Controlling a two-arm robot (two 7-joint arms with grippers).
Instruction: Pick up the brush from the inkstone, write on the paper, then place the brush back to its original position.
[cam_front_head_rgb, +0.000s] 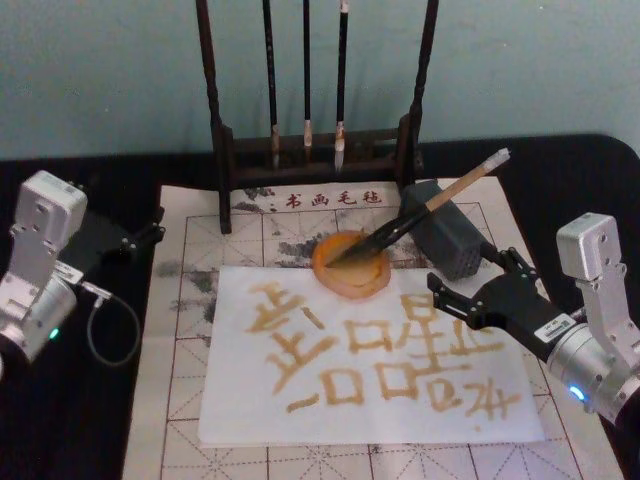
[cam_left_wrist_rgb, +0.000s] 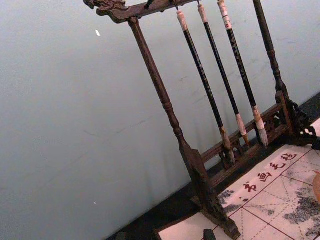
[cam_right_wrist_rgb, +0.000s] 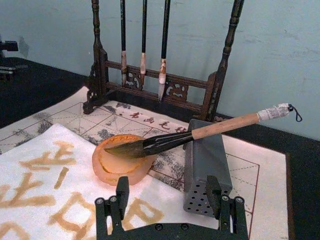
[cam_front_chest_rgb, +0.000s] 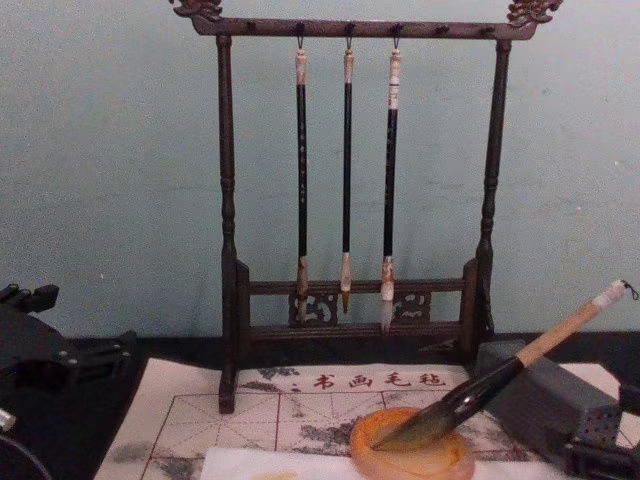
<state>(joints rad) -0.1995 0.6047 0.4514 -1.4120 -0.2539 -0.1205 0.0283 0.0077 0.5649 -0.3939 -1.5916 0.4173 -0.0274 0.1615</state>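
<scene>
Now my right gripper (cam_front_head_rgb: 468, 287) sits at the right middle of the head view, fingers spread wide and holding nothing, pointing left toward the dish. In the right wrist view the two black fingers (cam_right_wrist_rgb: 121, 191) stand apart at the lower edge, just short of the inkstone (cam_right_wrist_rgb: 122, 165) and the grey block (cam_right_wrist_rgb: 206, 165).

Just beyond them the brush (cam_front_head_rgb: 420, 213) lies free, its dark tip resting in the inkstone (cam_front_head_rgb: 350, 266) at the centre of the head view, its tan handle propped across the block (cam_front_head_rgb: 447, 235) and slanting to the upper right. The inkstone stands at the upper edge of the paper (cam_front_head_rgb: 370, 360), which bears tan strokes.

Behind, at top centre, three thin brushes (cam_front_head_rgb: 306, 80) hang on the rack (cam_front_head_rgb: 225, 140). My left gripper (cam_front_head_rgb: 150, 235) rests at the left middle, off the mat (cam_front_head_rgb: 180, 330); its fingers stand wide open.
</scene>
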